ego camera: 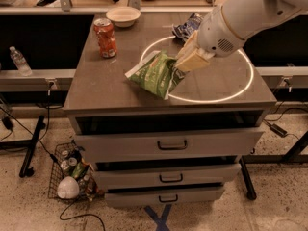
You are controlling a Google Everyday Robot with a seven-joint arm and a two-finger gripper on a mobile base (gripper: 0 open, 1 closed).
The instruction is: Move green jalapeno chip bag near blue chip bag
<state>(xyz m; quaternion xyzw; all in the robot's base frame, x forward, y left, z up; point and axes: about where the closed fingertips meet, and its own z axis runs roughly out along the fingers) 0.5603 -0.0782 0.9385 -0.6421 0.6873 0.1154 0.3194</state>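
Note:
The green jalapeno chip bag hangs tilted just above the cabinet top, near its middle. My gripper is shut on the bag's right end and holds it up. The blue chip bag lies at the back of the top, partly hidden behind my arm. The green bag is in front of and to the left of the blue bag, with a gap between them.
A red soda can stands at the back left and a white bowl behind it. A glowing ring marks the top on the right. The cabinet has drawers below. A wire basket sits on the floor at left.

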